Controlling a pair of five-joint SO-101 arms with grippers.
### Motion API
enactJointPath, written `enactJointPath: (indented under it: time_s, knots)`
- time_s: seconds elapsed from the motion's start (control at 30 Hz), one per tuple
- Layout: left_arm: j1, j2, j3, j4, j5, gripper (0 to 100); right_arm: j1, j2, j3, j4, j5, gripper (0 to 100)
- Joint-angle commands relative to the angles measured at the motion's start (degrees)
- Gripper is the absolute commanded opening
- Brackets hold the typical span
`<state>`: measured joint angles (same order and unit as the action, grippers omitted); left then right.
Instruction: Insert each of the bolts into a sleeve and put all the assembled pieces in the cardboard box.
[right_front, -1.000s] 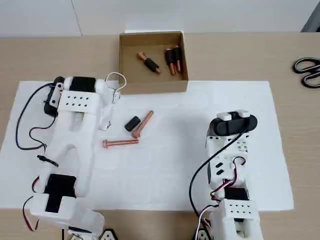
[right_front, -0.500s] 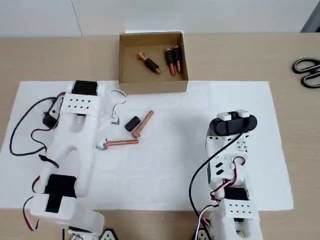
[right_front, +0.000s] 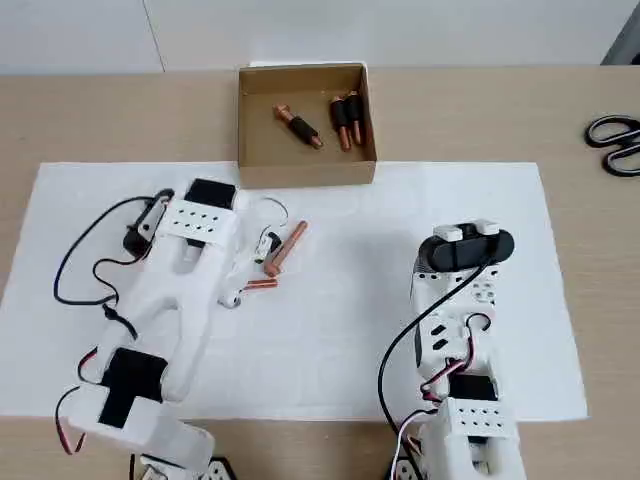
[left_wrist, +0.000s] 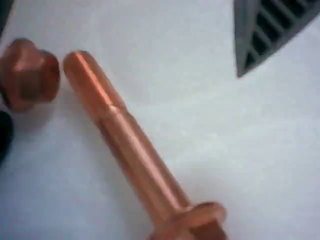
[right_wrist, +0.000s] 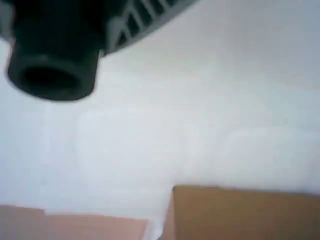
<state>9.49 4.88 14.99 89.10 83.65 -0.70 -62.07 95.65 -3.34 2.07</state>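
1. Three sleeved copper bolts (right_front: 298, 126) lie in the open brown cardboard box (right_front: 305, 172). Two bare copper bolts, one level (right_front: 263, 285) and one slanted (right_front: 288, 245), and a short black plastic sleeve (right_front: 270, 243) lie on the white paper sheet (right_front: 350, 330). A second black sleeve (right_wrist: 52, 65) appears in the right wrist view.
2. The left claw (right_front: 250, 270) hangs spread and empty, and the level bolt lies between its fingers.
3. Half a second ago the claw stood left of that bolt; it has since swung right and now covers the bolt's head.

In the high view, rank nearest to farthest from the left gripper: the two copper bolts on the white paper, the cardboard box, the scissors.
1. Level copper bolt and slanted copper bolt, both at the left gripper's open jaws: too close to call.
2. Brown cardboard box, beyond them at the paper's far edge.
3. Black-handled scissors, at the table's edge, past the other arm.
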Motion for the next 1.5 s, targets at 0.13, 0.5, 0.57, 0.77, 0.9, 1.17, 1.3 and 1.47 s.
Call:
enactJointPath:
  time_s: [0.13,0.5,0.57,0.77,0.9,1.17,1.3,1.47]
  knots:
    - [-2.9,-0.3,2.3,-2.9,0.9,30,0.0,-1.1,0.4,0.1,0.4,0.4]
    - [-3.0,-0.3,9.0,-11.3,1.5,30,0.0,-1.1,0.4,0.1,0.5,0.4]
    - [-3.0,-0.3,10.4,-13.2,1.5,30,0.0,-1.1,0.4,0.1,0.5,0.4]
    - [-2.9,-0.3,10.9,-13.5,1.5,30,0.0,-1.1,0.4,0.2,0.5,0.4]
    - [-2.8,-0.7,10.7,-12.0,1.3,30,0.0,-1.1,0.4,0.2,0.5,0.4]
    - [-4.0,-0.9,4.1,-7.3,1.2,30,0.0,-1.1,0.4,0.2,0.5,0.4]
    - [-4.1,-0.9,-0.3,-3.9,1.2,30,0.0,-1.1,0.4,0.2,0.5,0.4]
    - [-3.8,-0.9,-5.8,0.5,1.2,30,0.0,-1.1,0.4,0.2,0.5,0.4]
